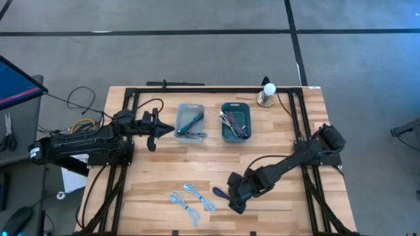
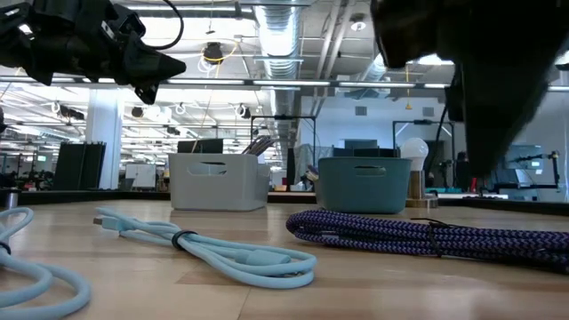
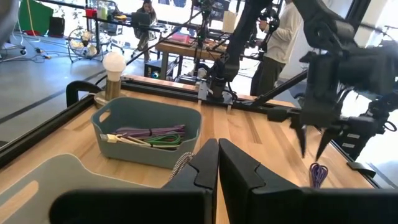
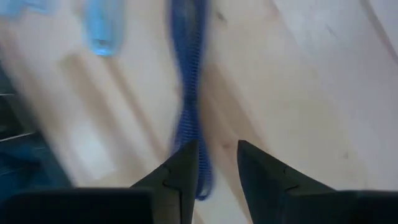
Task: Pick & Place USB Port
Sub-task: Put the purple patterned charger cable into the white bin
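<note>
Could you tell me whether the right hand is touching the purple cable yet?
Not yet. In the right wrist view the right hand hangs open over the purple cable.

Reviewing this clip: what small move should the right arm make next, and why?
Probably lower the right gripper straight down and close. Its fingers are open and hang above the purple cable on the table, with nothing held. The cable runs just off one fingertip, so a slight sideways nudge to centre it may come first. The left gripper waits by the grey bin.
</note>
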{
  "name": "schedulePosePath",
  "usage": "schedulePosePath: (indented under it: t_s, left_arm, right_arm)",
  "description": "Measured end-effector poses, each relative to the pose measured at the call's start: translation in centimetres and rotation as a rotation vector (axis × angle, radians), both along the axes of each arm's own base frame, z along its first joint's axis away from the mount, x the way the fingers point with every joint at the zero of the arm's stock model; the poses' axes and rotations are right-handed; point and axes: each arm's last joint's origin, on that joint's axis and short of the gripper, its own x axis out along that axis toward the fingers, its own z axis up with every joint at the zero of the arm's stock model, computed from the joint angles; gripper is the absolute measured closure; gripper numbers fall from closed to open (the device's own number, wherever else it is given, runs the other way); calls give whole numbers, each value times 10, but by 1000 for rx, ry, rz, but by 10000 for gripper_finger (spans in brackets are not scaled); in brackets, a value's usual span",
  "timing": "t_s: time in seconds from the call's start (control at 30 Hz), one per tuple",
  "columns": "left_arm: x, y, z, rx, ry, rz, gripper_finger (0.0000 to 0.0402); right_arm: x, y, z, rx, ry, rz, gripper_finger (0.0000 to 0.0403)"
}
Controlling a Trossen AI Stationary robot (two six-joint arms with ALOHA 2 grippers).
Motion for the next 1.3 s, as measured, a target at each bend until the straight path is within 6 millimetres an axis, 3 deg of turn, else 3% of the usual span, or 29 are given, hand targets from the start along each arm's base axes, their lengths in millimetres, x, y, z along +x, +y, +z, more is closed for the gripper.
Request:
schedulePosePath:
  t_s: [0.27, 0.6, 0.8, 1.17, 1.3]
  left_arm:
    - [1, 0, -1, -2, 6, 0, 389]
    - [3, 1, -3, -9, 25, 0, 389]
    - [3, 1, -3, -8, 23, 0, 389]
    - [3, 1, -3, -1, 23, 1, 389]
    - [3, 1, -3, -1, 23, 1, 389]
  right_arm:
    - [6, 4, -18, 20, 72, 7, 253]
    - [10, 10, -15, 134, 51, 50, 215]
    - [10, 11, -16, 131, 37, 80, 227]
    - [15, 24, -47, 173, 99, 153, 255]
    - [15, 23, -49, 160, 100, 180, 296]
